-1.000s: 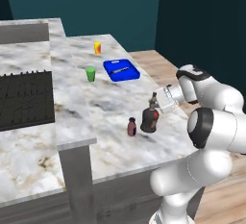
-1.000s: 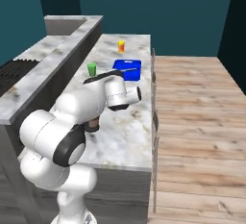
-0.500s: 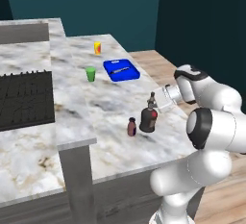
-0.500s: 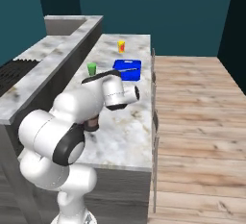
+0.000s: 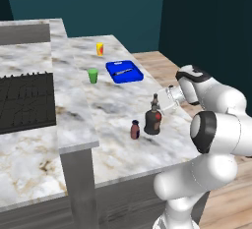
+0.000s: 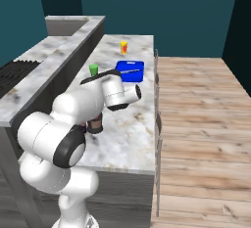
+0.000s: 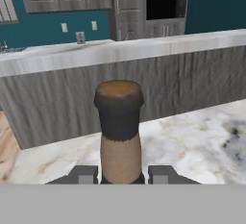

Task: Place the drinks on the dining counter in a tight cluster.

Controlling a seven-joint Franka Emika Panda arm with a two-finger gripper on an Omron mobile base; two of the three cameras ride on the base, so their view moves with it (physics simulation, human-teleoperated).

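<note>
The squat dark brown round bottle with a thin neck and red label (image 5: 153, 119) stands upright right of centre in the left base view, on the white-grey veined marble dining counter (image 5: 113, 105). In the hand view its neck (image 7: 119, 136) fills the lower middle: tan cork-like collar, dark band above, brown cap on top. Just left of it in the left base view stands the tiny maroon bottle (image 5: 135, 129), near but apart.

The white arm bends in from the lower right of the left base view, its forearm level and the two-finger gripper (image 5: 158, 103) pointing leftward at the bottle's neck. In the hand view the dark fingertips (image 7: 84, 174) sit on either side of the neck, closed against it, so the gripper holds the brown bottle by the neck. In the right base view the bottle's base (image 6: 95, 124) shows left of centre, behind the arm.

Farther up the counter lie a blue rectangular tray (image 5: 124, 71), a small green cup (image 5: 92, 75) and a yellow-orange cup (image 5: 100, 49).
</note>
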